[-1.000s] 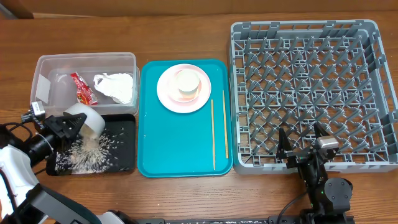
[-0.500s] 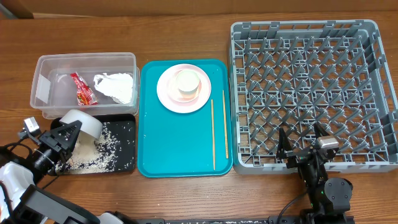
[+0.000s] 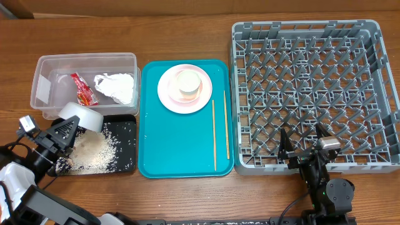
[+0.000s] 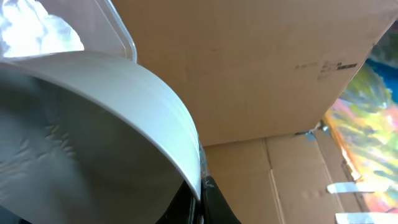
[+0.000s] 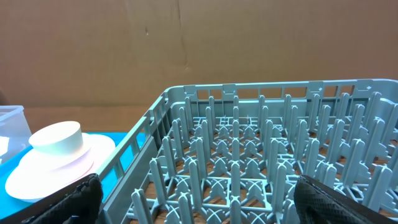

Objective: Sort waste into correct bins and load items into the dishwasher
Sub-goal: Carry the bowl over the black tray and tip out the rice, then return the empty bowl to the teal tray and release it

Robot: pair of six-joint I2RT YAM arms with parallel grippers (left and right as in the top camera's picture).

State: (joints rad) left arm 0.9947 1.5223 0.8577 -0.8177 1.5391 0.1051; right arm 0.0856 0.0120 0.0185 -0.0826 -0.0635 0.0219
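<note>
bowl (image 3: 85,116) shifted toward tub (image 3: 87,56), in left gripper (image 3: 67,127)

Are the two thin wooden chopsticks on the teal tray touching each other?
Apart. The overhead view shows the two thin wooden chopsticks lying parallel on the teal tray, with a strip of bare tray between them along their length.

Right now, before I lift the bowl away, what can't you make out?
- Bowl inside: overhead shows only its outside; the left wrist view is too close and blurred to rule out leftover rice.
- Left gripper fingers: hidden by the bowl in the wrist view.
- Black tray under the bowl: covered overhead.
</note>
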